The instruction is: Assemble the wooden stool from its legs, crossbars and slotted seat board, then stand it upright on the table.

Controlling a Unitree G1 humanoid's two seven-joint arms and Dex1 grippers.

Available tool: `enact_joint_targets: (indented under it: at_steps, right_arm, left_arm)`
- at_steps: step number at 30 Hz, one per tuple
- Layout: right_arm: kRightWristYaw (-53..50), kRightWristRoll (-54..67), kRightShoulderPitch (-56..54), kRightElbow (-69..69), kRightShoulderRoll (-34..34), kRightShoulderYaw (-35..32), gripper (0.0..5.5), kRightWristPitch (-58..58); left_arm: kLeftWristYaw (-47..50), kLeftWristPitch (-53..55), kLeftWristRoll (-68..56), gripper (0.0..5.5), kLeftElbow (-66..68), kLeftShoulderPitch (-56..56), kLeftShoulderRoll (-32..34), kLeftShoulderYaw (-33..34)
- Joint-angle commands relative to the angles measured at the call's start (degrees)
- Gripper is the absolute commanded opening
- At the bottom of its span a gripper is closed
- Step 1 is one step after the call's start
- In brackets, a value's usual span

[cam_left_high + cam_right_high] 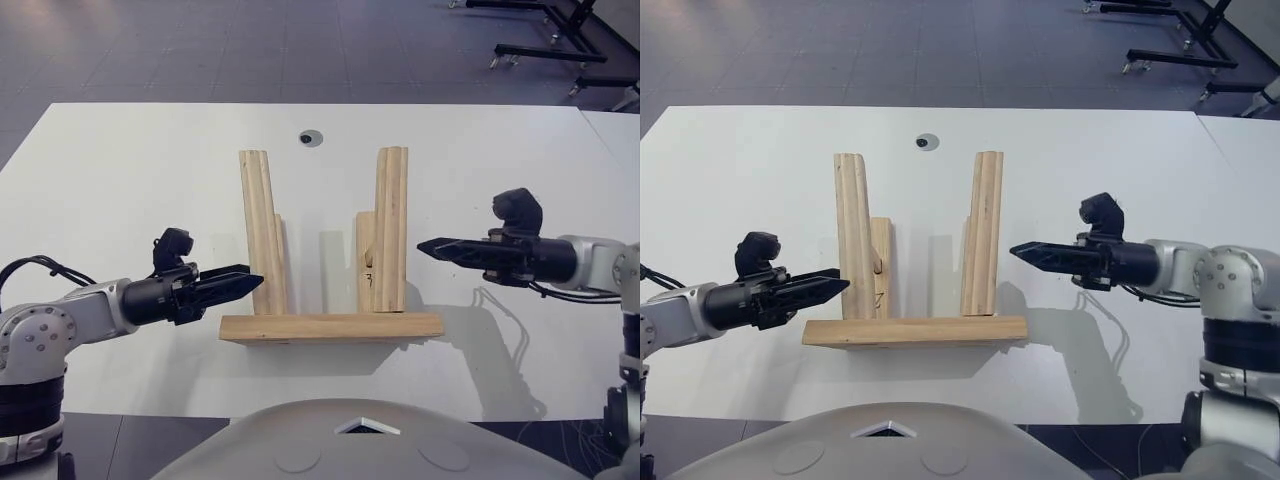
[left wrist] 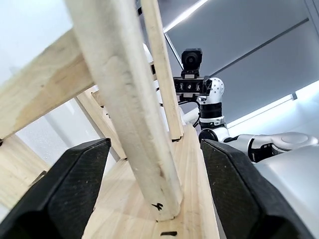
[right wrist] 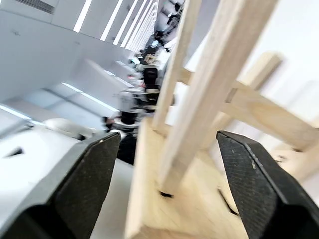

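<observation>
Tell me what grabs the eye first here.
The assembled wooden stool sits mid-way across the white table, with its seat board nearest the robot and its legs pointing away. A black tool points in at it from each side. The left tool is close by the left legs, the right tool is a little clear of the right legs, and both are open.

A white table (image 1: 120,180) takes the middle of the frame. In its upper middle part a small round grey cap (image 1: 311,138) sits in the top. Behind the table is a dark tiled floor (image 1: 200,50). In the upper right corner black wheeled frames (image 1: 548,52) stand on this floor. At the right edge, the corner of a second white table (image 1: 622,125) lies just beside the first.
</observation>
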Motion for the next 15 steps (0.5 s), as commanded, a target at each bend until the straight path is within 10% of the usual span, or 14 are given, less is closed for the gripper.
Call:
enact_joint_targets:
  at_steps: [1, 7, 15]
  right_arm:
    - [-3.3, -11.3, 10.9, -7.5, -0.2, -3.3, 3.55, -16.4]
    - [-11.9, -27.8, 21.6, -10.3, 3.8, -3.9, 3.55, -38.3]
    - [9.8, -35.1, 27.0, -6.4, 0.6, 4.0, 3.55, -66.1]
  left_arm:
    - [-4.5, -6.4, 6.0, 3.31, -4.9, 6.8, 4.3, 8.9]
    - [-16.6, -34.2, 32.6, 3.31, -7.1, 21.3, 5.3, 14.5]
    - [-26.3, -62.6, 51.9, 3.31, -5.1, 32.1, 1.0, 2.7]
